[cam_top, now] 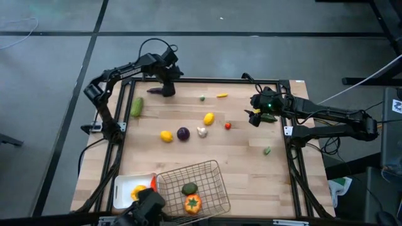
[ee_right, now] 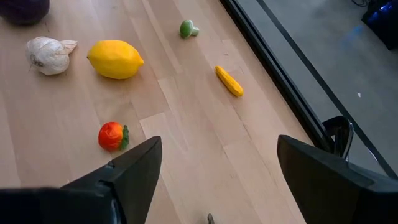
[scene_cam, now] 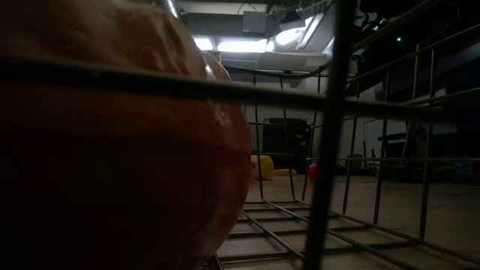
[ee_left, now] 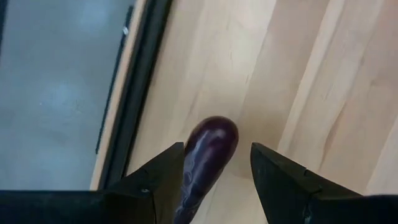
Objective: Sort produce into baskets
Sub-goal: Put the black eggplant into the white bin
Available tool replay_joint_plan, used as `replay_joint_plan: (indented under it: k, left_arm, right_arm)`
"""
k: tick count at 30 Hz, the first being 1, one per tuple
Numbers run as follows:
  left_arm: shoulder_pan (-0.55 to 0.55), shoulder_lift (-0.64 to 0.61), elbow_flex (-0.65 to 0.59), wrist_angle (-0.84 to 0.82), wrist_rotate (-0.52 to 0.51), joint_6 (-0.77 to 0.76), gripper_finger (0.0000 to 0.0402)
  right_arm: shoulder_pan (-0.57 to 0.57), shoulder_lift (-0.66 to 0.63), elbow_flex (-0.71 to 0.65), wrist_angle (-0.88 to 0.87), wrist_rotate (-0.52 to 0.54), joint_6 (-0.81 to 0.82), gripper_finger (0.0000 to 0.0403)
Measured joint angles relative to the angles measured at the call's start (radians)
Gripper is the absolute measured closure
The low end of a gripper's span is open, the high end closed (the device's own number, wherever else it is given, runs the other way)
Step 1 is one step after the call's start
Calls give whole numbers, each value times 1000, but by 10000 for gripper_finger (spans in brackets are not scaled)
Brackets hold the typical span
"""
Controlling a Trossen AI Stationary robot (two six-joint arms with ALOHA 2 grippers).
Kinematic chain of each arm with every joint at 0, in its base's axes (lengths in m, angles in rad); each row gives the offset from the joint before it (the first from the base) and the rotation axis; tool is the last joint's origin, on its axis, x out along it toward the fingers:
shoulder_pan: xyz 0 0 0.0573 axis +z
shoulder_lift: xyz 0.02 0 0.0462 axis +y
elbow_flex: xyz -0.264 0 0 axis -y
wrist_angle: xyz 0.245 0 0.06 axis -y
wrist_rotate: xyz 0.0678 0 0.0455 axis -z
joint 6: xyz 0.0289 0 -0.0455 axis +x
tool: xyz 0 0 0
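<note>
The left pincer [cam_top: 167, 90] is at the far left corner of the bench [cam_top: 239, 157], its fingers still above the purple eggplant [ee_left: 208, 155]. The step in hand appears to be the pick-up of this piece. In the left wrist view the jaws stand partly apart, both fingers clear of the eggplant, so the grasp does not yet look closed. The eggplant lies flat near the bench's edge rail, its long axis running in line with the fingers and its rounded end pointing away from the wrist. The next move likely calls for closing across the short axis, lifting, and carrying to the wire basket [cam_top: 210, 169] or white tray [cam_top: 122, 185] at the near edge. The right pincer [cam_top: 256, 115] waits, wide and empty, at the right side.
</note>
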Motion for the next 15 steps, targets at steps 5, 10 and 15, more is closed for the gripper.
replay_joint_plan:
  k: [5,10,15]
  left_arm:
    - [0,42,0,-2,-4,37,219]
    - [1,64,0,-4,-14,85,219]
    - [10,65,0,-5,-17,108,219]
  right_arm:
    - [0,0,0,0,0,0,88]
    - [0,0,0,0,0,0,88]
    - [0,0,0,0,0,0,88]
